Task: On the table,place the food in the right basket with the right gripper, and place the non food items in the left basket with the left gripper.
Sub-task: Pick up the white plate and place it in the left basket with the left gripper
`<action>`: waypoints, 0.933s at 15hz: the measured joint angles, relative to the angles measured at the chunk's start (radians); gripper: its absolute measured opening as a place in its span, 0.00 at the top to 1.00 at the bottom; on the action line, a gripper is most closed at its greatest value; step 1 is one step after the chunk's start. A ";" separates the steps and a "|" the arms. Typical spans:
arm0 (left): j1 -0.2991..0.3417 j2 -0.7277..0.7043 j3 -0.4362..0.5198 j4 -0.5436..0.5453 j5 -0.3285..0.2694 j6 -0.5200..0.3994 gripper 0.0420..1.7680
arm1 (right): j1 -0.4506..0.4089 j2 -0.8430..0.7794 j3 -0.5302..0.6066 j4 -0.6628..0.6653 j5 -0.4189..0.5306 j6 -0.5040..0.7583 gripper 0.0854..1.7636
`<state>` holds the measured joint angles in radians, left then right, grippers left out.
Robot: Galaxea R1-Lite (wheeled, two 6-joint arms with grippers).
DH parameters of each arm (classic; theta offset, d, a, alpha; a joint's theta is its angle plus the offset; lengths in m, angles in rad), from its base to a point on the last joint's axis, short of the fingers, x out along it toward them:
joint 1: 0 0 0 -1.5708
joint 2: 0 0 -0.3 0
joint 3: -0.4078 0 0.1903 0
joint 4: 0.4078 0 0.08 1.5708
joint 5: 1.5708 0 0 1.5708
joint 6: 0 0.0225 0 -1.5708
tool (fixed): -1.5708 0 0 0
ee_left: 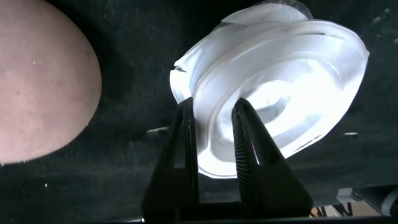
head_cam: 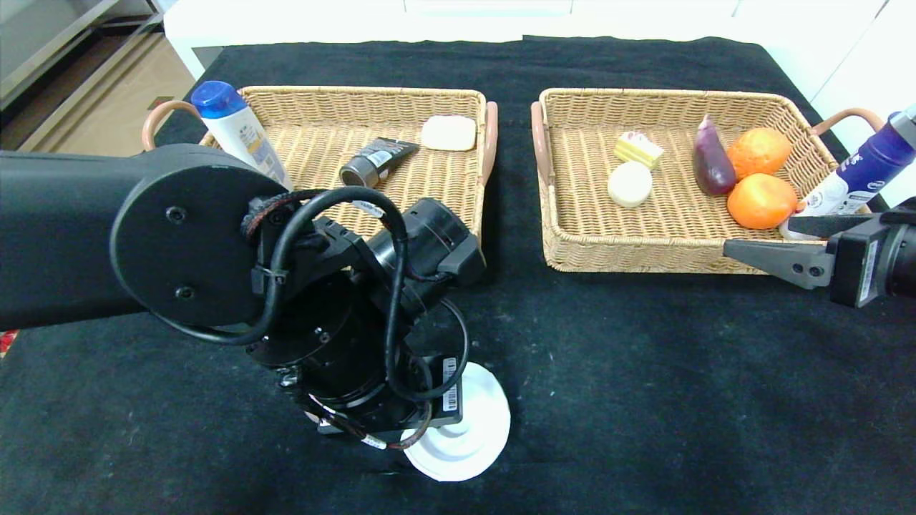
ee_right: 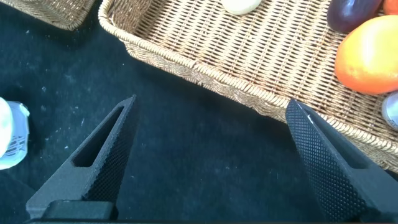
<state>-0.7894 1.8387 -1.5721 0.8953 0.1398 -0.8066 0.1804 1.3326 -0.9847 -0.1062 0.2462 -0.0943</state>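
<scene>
Fingers of our left gripper (ee_left: pixel 214 146) stand narrowly parted across the rim of the round white dish (ee_left: pixel 280 87), one finger outside the edge and one inside the bowl; whether they already pinch it we cannot tell from the left wrist view. In the head view the dish (head_cam: pixel 472 429) lies on the black table (head_cam: pixel 644 372) at lower centre, half covered by the arm.

We judge the dish light, stiff and smooth, probably thin plastic, so it could slip or tip; the rim is the only sensible hold, and a firm, level pinch suits it.

A pinkish-mauve round bun (ee_left: pixel 40 81) fills the upper left of the left wrist view, near the dish; the head view hides it behind the arm.

Our right gripper (head_cam: pixel 794 243) hovers at the right edge, fingers spread wide and empty, just before the near rim of the right basket (head_cam: pixel 644 261). That basket holds a yellow cake slice (head_cam: pixel 638 149), a cream-white bun (head_cam: pixel 630 184), an eggplant (head_cam: pixel 712 166) and two oranges (head_cam: pixel 760 177), with a dark-blue-capped bottle (head_cam: pixel 855 175) leaning at its right end.

The left basket (head_cam: pixel 358 96), upper left, holds the white bottle with blue cap (head_cam: pixel 240 132), the black tube (head_cam: pixel 376 162) and a pale rounded bar (head_cam: pixel 449 133) we cannot identify.
</scene>
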 joint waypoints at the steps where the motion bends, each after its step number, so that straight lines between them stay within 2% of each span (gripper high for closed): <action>1: -0.002 -0.006 0.000 0.000 -0.002 0.000 0.78 | 0.000 0.001 0.000 0.000 0.000 0.000 0.03; 10: -0.037 -0.122 -0.010 0.000 0.000 -0.001 0.78 | 0.003 0.009 0.003 0.000 -0.001 0.000 0.03; 14: -0.042 -0.191 -0.040 0.006 0.017 0.031 0.78 | 0.004 0.010 0.002 0.000 -0.001 0.000 0.03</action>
<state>-0.8317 1.6481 -1.6121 0.9011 0.1566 -0.7760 0.1847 1.3430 -0.9823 -0.1062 0.2449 -0.0947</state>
